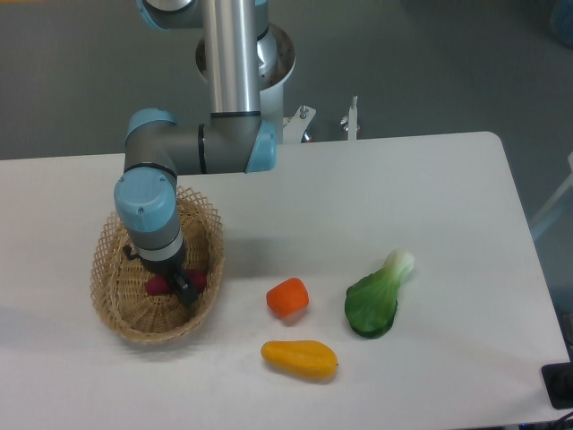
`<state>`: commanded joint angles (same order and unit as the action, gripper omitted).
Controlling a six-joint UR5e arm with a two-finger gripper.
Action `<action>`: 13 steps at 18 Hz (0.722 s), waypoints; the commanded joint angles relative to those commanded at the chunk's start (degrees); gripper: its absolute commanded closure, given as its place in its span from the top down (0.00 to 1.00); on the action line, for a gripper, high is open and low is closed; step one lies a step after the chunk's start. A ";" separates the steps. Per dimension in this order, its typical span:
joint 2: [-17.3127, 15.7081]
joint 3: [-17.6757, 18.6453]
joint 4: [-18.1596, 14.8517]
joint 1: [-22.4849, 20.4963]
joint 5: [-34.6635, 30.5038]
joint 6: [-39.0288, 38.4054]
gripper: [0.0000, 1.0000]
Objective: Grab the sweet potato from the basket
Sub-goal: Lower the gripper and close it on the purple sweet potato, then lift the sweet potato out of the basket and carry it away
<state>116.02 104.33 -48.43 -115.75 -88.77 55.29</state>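
The sweet potato [158,286] is a dark reddish-purple piece lying inside the oval tan wicker basket [134,328] at the left of the table. My gripper [180,285] points down into the basket, right at the sweet potato. One dark finger [187,289] stands in front of the sweet potato's middle, so red shows on both sides of it. The other finger is hidden behind the wrist. I cannot tell whether the jaws are closed on the sweet potato or just around it. The sweet potato rests low in the basket.
A stubby orange piece [287,296] lies right of the basket. A yellow-orange oblong vegetable [300,358] lies near the front edge. A green leafy bok choy [376,300] lies further right. The arm's base [246,54] stands at the table's back.
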 joint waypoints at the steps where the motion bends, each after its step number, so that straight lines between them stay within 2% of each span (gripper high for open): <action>1: 0.00 -0.09 0.00 0.35 -0.09 -0.44 0.57; 4: -0.70 -0.09 -0.09 0.44 -0.53 -0.62 0.27; 5: -1.05 -0.09 -0.26 0.35 -0.53 -0.62 0.21; 9: -2.98 -0.26 -1.23 -0.08 -0.36 -0.62 0.20; 11: -4.82 -0.09 -1.58 -1.48 -0.18 -0.62 0.20; 13: -6.76 -0.26 -3.33 -3.59 0.17 -0.62 0.20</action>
<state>109.26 104.06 -51.76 -119.34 -88.60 54.67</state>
